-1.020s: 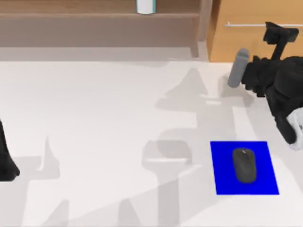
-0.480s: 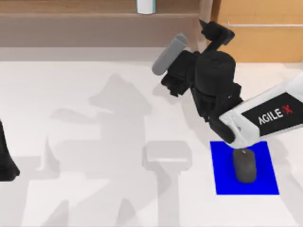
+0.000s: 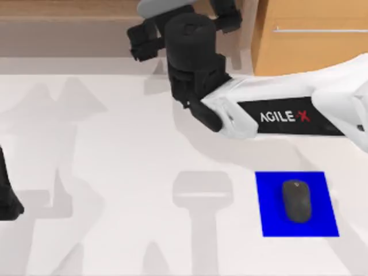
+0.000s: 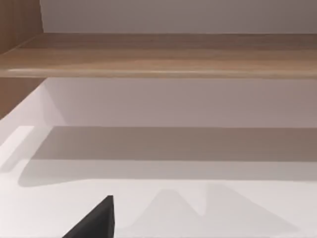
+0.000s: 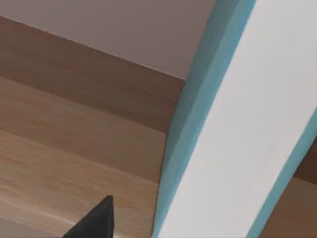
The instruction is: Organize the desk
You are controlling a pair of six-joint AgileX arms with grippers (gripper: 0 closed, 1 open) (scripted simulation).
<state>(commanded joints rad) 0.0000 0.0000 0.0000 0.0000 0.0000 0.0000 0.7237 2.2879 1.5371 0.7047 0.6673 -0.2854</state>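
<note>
Right claw point(image 3: 172, 11) pinches a grey cylinder point(image 3: 158, 6) over the shelf point(image 3: 69, 26). Ease it down upright, beside the white-and-teal box point(image 5: 237, 124). Left claw's state: cannot tell.

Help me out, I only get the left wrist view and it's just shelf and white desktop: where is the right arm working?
Observer: The right gripper is up at the light-wood shelf at the back of the desk, with its arm stretched in from the top view's right.
Operator: Anything near it?
Observer: A grey object shows right at the gripper, and the right wrist view has a white, teal-edged object close in front, against the wood.
Operator: And on the tabletop?
Observer: A dark mouse lies on a blue mat toward the front right. The left arm sits parked at the left edge.
</note>
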